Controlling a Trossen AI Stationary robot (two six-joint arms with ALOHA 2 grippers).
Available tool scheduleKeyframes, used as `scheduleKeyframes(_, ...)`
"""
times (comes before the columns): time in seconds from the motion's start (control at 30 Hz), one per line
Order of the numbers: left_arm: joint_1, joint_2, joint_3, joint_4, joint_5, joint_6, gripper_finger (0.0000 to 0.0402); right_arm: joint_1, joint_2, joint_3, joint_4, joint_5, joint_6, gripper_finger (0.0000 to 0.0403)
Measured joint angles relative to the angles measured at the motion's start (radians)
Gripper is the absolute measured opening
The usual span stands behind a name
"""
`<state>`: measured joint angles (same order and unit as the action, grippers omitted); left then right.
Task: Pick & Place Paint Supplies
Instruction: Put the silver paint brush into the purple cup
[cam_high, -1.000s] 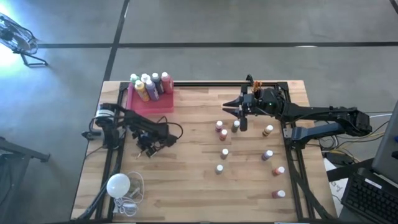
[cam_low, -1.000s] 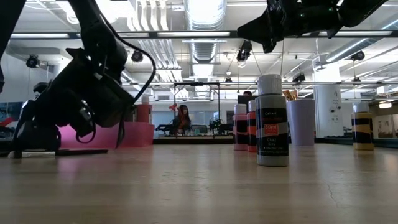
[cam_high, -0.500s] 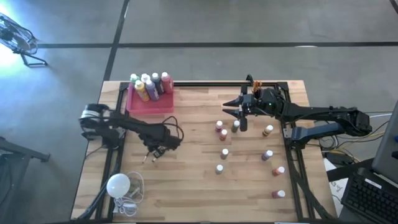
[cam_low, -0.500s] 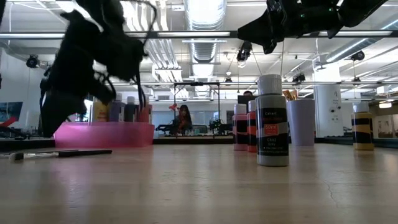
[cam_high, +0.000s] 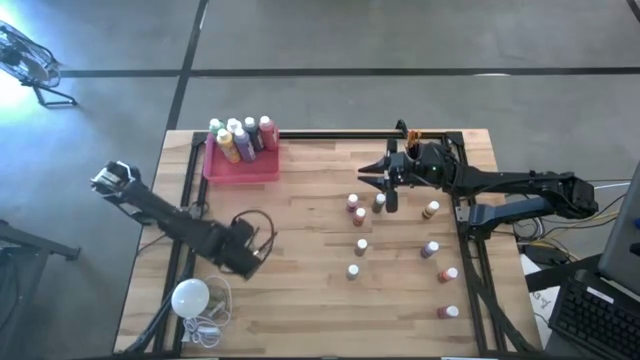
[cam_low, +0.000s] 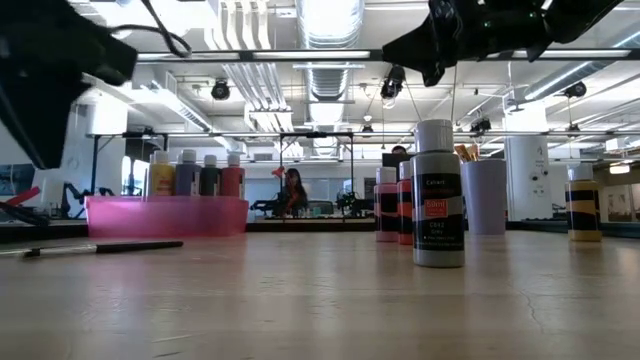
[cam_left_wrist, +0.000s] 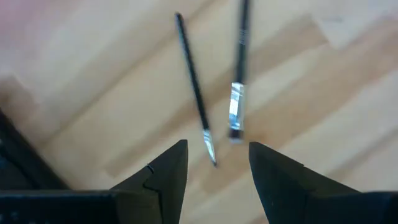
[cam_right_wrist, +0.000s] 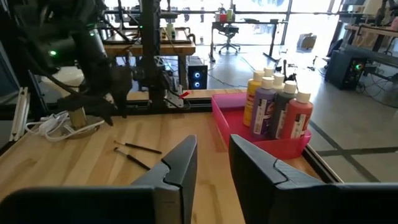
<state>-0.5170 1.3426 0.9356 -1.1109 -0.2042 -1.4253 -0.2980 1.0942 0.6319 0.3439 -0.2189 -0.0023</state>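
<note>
Two thin dark paintbrushes (cam_left_wrist: 194, 87) (cam_left_wrist: 239, 68) lie flat on the wooden table, side by side. My left gripper (cam_left_wrist: 217, 152) hangs open just above them, pointing down, over the table's left half (cam_high: 247, 256). A pink tray (cam_high: 241, 165) at the far left holds several larger white-capped paint bottles (cam_high: 238, 140) standing upright. Several tiny bottles (cam_high: 360, 245) stand scattered on the right half. My right gripper (cam_high: 366, 173) hovers level above the far middle, open by a narrow gap (cam_right_wrist: 211, 155), with nothing between its fingers.
A white round bulb (cam_high: 190, 297) with a coiled cord lies at the near left corner. Black frame rails (cam_high: 470, 260) run along the table's left and right sides. In the low view one brush (cam_low: 100, 246) lies before the tray, and a grey-labelled bottle (cam_low: 438, 195) stands close.
My left gripper has risen from low over the table and swung toward the near edge, tipping from a slant to point almost straight down over the brushes. Its arm has swept out past the table's left side. The brushes and bottles have stayed put.
</note>
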Motion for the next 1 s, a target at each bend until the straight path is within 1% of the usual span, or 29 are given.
scheduleKeyframes(0.1, -0.070, 0.010, -0.008, 0.076, -0.020, -0.051, 0.0177, 0.006, 0.000, 0.000, 0.000, 0.000, 0.000, 0.0078)
scheduleKeyframes(0.17, -0.095, 0.029, -0.009, 0.097, -0.023, -0.075, 0.0177, 0.011, 0.000, 0.000, 0.000, 0.000, 0.001, 0.0073)
scheduleKeyframes(0.37, -0.108, 0.108, -0.011, 0.094, -0.026, -0.099, 0.0177, 0.021, 0.000, 0.000, 0.000, 0.000, 0.001, 0.0069)
scheduleKeyframes(0.5, -0.107, 0.157, -0.012, 0.099, -0.023, -0.099, 0.0177, 0.027, 0.000, 0.000, 0.000, 0.001, 0.000, 0.0079)
scheduleKeyframes(0.7, -0.107, 0.208, -0.013, 0.122, 0.018, -0.095, 0.0177, 0.028, 0.000, 0.000, -0.004, 0.001, -0.002, 0.0100)
scheduleKeyframes(1.0, -0.106, 0.229, -0.029, 0.177, 0.065, -0.071, 0.0177, 0.028, 0.000, 0.000, -0.017, 0.001, -0.001, 0.0121)
